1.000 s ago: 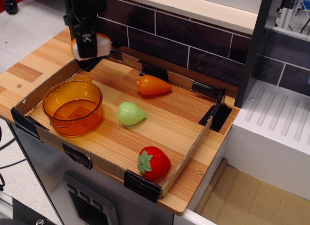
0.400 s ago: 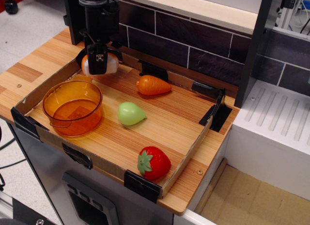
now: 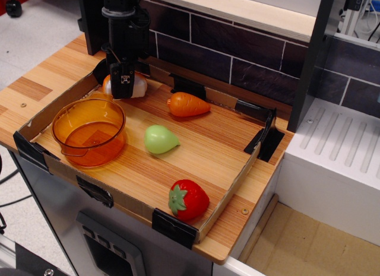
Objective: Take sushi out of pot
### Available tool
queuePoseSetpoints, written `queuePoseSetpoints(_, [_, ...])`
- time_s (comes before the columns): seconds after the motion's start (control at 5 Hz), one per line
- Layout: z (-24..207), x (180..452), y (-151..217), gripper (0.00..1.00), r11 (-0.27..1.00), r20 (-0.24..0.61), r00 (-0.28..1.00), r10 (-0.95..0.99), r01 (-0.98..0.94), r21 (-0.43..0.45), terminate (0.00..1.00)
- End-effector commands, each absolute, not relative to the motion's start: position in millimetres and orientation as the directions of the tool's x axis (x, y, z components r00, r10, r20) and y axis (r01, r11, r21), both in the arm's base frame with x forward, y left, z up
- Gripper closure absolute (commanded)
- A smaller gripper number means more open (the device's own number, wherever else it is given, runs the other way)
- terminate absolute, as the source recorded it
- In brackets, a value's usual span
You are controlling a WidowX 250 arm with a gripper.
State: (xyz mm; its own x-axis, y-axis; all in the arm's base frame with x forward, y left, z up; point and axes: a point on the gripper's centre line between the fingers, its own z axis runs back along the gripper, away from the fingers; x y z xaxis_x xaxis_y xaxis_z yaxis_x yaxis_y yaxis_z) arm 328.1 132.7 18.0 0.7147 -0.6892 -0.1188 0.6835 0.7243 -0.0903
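My black gripper [image 3: 123, 85] hangs at the back left corner of the cardboard tray [image 3: 228, 190], just behind the pot. It is shut on the sushi [image 3: 138, 85], whose white rice and orange edge show on both sides of the fingers, low at the tray floor. The translucent orange pot [image 3: 89, 130] stands at the tray's left front and holds nothing.
An orange carrot [image 3: 188, 104] lies at the tray's back middle. A green pear [image 3: 160, 139] lies in the centre and a red strawberry [image 3: 189, 200] at the front edge. A dark tiled wall runs behind; a white rack [image 3: 344, 151] stands to the right.
The gripper has carried the sushi down, from above the tray's back left corner to just above the tray floor behind the pot.
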Motion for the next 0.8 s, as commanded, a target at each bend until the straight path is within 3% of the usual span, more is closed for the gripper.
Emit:
queuePoseSetpoints(0.0, [38.0, 333.7, 147.2, 0.00, 0.730, -0.097, 0.724, -0.683, 0.680, -0.064, 0.00])
queuePoseSetpoints(0.2, [52.9, 332.2, 150.3, 0.00, 0.738, -0.076, 0.734, -0.675, 0.674, -0.042, 0.00])
queuePoseSetpoints(0.6, [119.5, 328.8, 147.5, 0.00, 0.760, 0.077, 0.761, -0.644, 0.648, -0.051, 0.00])
